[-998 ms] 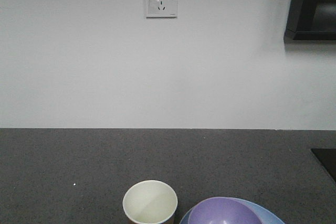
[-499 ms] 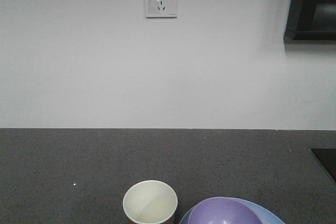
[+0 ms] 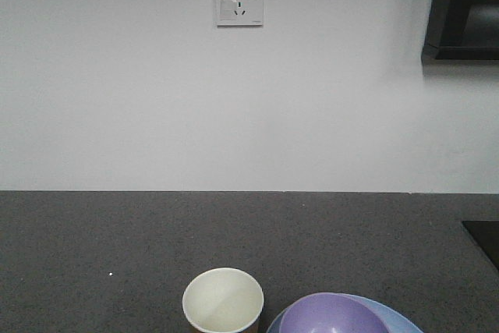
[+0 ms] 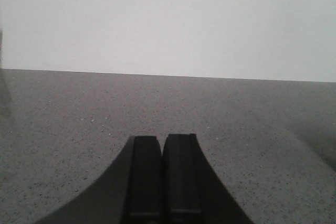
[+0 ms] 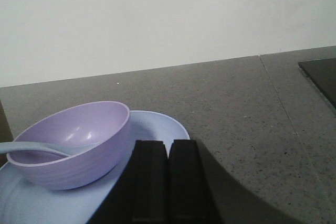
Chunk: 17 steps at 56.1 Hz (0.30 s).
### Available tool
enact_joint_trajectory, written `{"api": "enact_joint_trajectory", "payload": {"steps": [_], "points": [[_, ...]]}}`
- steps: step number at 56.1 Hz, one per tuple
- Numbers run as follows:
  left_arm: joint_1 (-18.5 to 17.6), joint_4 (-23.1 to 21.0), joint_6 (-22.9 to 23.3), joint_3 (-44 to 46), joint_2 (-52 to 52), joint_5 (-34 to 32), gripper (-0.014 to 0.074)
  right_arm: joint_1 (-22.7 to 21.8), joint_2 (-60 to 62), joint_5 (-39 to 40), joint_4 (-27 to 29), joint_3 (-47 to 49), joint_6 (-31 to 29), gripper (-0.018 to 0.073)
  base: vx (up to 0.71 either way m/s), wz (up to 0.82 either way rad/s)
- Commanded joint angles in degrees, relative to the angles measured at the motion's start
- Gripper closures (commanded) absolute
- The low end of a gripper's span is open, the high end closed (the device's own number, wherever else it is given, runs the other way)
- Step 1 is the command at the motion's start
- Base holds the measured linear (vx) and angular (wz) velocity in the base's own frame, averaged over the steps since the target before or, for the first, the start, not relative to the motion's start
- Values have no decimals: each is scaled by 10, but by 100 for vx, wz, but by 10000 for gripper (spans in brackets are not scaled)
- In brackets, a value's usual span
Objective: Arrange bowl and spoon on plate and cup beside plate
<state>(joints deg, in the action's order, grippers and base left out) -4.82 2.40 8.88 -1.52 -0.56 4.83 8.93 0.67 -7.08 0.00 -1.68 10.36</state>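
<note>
Nothing is shifting vs prior frames: bowl (image 5: pixel 73 142) w/ spoon (image 5: pixel 37 149) sitting on plate (image 5: pixel 163 129), cup (image 3: pixel 223 300) beside it, left gripper (image 4: pixel 163 145) & right gripper (image 5: pixel 168 150) pressed together, holding nothing — task reading as done.

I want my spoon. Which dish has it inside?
The small lavender-purple plastic bowl holds it; the brown paper cup looks empty, and the pale blue plate only carries the bowl.

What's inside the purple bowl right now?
A spoon lies in the bowl, handle over the rim. Its handle end is cut off at the right wrist view's edge. The bowl sits on the plate.
</note>
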Motion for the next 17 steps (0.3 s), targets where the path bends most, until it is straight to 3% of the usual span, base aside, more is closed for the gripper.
{"api": "enact_joint_trajectory", "payload": {"steps": [1, 17], "points": [[0, -4, -1, 14, -4, -48, 594, -1, 2, 46, 0, -3, -7, 568, 0, 0], [0, -4, -1, 14, -4, -48, 594, -1, 2, 46, 0, -3, -7, 568, 0, 0]]}}
